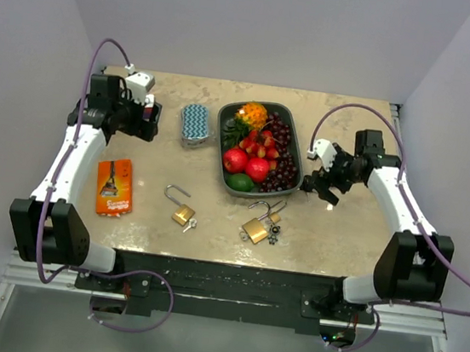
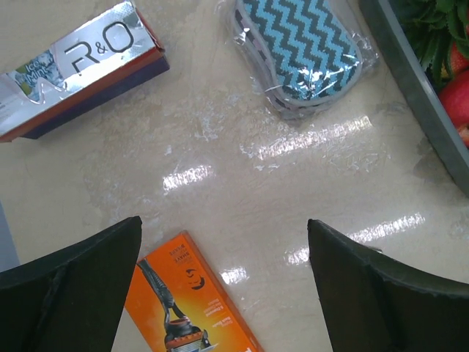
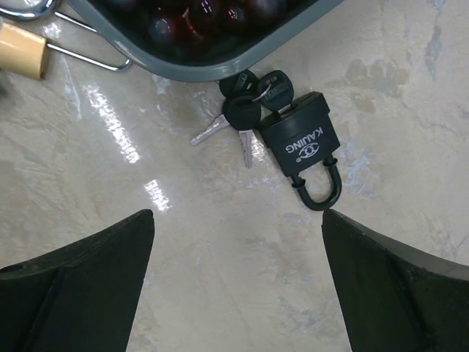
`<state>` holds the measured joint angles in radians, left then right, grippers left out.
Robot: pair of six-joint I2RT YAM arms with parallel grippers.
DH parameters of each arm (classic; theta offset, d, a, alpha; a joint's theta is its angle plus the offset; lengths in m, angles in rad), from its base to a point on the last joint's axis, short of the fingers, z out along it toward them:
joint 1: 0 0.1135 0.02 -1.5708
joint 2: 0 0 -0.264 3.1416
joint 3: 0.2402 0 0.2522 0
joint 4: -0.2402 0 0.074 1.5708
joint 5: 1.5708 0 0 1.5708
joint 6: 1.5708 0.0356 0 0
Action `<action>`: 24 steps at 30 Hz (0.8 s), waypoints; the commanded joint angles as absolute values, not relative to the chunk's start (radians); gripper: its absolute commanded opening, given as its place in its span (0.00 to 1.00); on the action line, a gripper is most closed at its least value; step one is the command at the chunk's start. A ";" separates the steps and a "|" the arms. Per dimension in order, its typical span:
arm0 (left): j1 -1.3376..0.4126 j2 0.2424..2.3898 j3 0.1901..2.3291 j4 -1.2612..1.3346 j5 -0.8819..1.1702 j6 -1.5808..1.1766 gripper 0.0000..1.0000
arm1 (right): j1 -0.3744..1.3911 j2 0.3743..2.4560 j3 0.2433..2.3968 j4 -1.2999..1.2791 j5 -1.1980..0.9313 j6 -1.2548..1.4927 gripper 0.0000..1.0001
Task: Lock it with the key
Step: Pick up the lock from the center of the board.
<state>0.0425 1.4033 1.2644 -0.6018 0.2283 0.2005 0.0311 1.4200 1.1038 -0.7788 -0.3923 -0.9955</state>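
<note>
- Your left gripper (image 2: 223, 227) hangs released over the bare table (image 2: 242, 191). It holds nothing and is well apart from every lock.
- The brass lock (image 1: 182, 213) lies near the front edge, and its shackle looks open.
- The second brass lock (image 1: 254, 229), more to the right, also looks open, with keys (image 1: 273, 235) just beside it.
- The black lock (image 3: 297, 139) lies just beside the tray (image 3: 220, 70) with its shackle seated. Its key bunch (image 3: 245, 110) touches its base, but you cannot tell if a key is inserted.
- Your right gripper (image 3: 238, 220) hovers released above the black lock and touches nothing.
- By my judgement the locking is not begun: no key is grasped, and the turning is left to do.
- The pouch (image 1: 194, 124) is wrapped in plastic, so its content is hidden.
- The tray holds red fruits (image 1: 249, 165), dark cherries (image 1: 285, 161) and one green fruit (image 1: 238, 182).
</note>
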 commanded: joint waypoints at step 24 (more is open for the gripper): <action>0.037 1.382 1.315 -0.420 0.448 0.195 0.99 | -0.020 2.043 1.603 -1.043 -0.425 -1.574 0.99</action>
<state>0.0425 1.3911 1.2911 -0.4763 0.4267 0.2008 -0.0410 2.0598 1.6295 -1.0355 -0.4110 -1.5421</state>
